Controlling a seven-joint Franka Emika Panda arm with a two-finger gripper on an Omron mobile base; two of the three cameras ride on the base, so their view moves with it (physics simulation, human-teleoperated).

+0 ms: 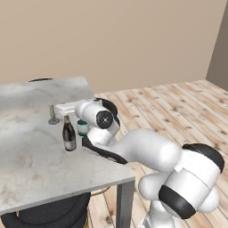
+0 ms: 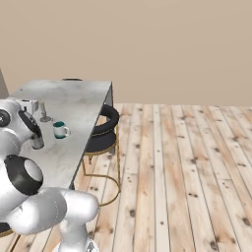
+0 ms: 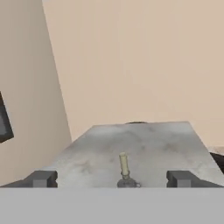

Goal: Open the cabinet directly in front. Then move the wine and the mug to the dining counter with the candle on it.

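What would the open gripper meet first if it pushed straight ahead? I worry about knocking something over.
Probably the slim pale candle on its round grey base: it stands centred between the spread fingertips of the gripper, just ahead on the grey-white marble dining counter. Depth is hard to judge.

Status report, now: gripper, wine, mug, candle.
Gripper open, empty, facing candle. Wine and mug upright on dining counter. Candle in the way.
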